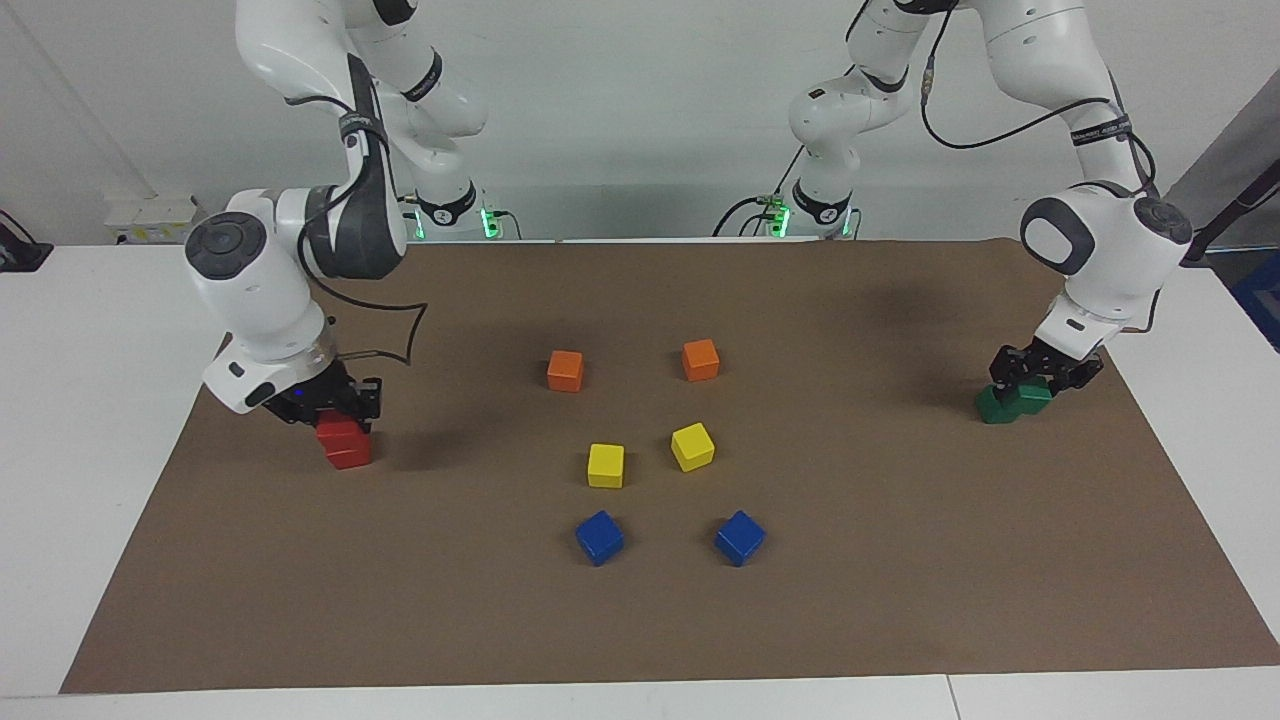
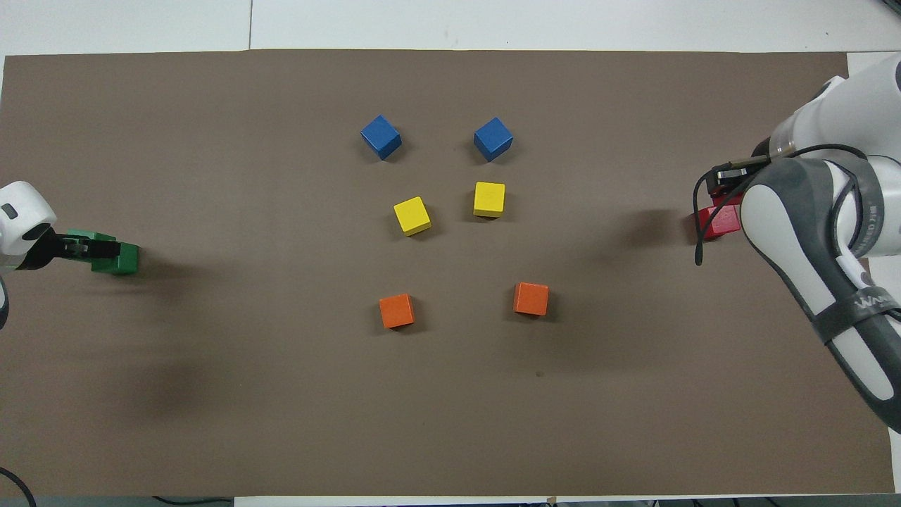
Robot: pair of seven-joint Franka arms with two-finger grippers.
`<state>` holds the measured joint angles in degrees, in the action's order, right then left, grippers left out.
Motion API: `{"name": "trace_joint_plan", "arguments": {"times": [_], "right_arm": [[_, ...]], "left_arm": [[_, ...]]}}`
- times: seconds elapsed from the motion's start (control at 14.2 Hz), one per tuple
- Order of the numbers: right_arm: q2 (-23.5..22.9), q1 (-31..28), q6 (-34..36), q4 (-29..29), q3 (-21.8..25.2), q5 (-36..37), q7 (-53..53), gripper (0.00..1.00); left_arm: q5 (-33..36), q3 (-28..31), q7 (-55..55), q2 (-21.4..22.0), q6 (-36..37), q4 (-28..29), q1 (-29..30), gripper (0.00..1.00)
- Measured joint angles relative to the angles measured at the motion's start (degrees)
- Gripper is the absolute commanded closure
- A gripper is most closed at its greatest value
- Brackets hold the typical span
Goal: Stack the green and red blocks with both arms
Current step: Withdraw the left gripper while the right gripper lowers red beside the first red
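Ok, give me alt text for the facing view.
Two white robot arms are stacking small matte cubes by colour: the right gripper shut on a red cube in the air above another, the left gripper letting go of a green cube on a green one. Orange, yellow and blue cubes sit mid-mat.

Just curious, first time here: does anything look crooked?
Yes: under the left gripper, the upper green block sits off-centre on the lower green block, overhanging one side. The right gripper holds the upper red block, which isn't down on the lower one yet.
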<state>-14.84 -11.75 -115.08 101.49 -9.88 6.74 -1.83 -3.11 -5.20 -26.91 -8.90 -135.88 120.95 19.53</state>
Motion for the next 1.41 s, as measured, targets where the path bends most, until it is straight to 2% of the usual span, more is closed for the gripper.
{"name": "trace_joint_plan", "arguments": {"times": [0.42,0.85,1.13,1.41], "right_arm": [[1.29,-2.43,-7.15,7.42,-0.03,-1.98,-1.82,1.00],[3.08,-2.87,-11.76,12.04,-0.04,-2.06,-7.28,1.00],[3.56,-3.22,-14.17,14.38,-0.03,-2.07,-9.96,1.00],[4.01,-3.23,-15.89,15.80,-0.03,-2.07,-10.36,1.00]], "left_arm": [[-0.08,-0.12,0.00,0.03,1.81,-1.79,-0.01,0.00],[-0.10,-0.59,-0.01,0.51,16.35,-14.92,-1.39,0.00],[-0.10,-0.82,4.47,3.62,19.40,-16.76,-1.66,0.00],[-0.08,-1.10,13.08,7.89,27.59,-19.28,-3.95,0.00]]}}
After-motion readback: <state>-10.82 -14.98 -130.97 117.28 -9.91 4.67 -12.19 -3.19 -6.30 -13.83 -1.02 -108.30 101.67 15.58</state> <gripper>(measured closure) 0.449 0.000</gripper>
